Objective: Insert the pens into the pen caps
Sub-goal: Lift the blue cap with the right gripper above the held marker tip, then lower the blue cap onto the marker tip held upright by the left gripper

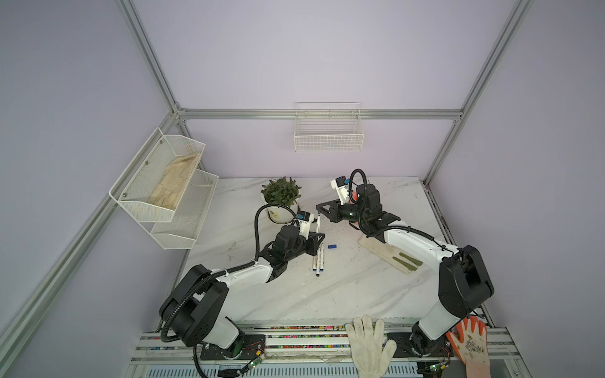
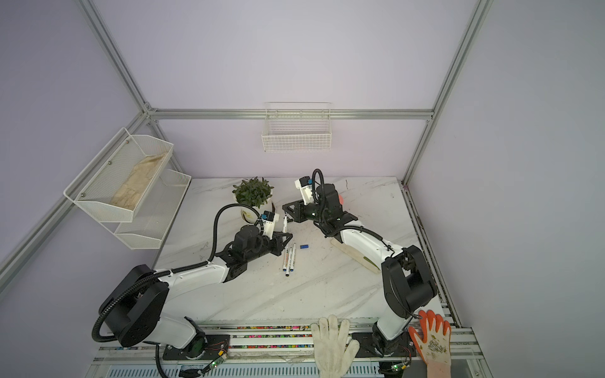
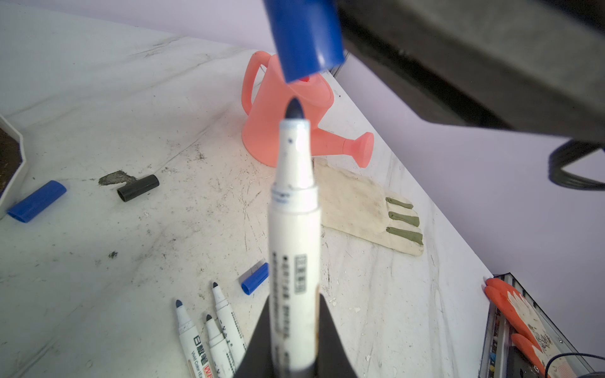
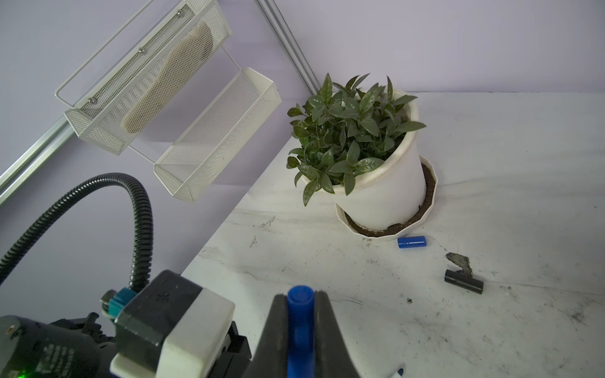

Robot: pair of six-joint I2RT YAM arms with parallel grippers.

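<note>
Three pens [image 2: 289,259] lie side by side mid-desk [image 2: 327,288], a blue cap [image 2: 304,246] just beside them. The left gripper [image 2: 284,233] grips a fourth pen [image 2: 285,223] upright near the plant [image 2: 253,192].

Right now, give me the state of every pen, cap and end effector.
held cap, blue, empty
held pen, uncapped, tip close to held cap
left end effector, shut on held pen
right end effector, shut on held cap
three pens, uncapped, lying side by side
near blue cap, lying empty by three pens
far blue cap, lying empty by pot
black cap, lying empty
</note>
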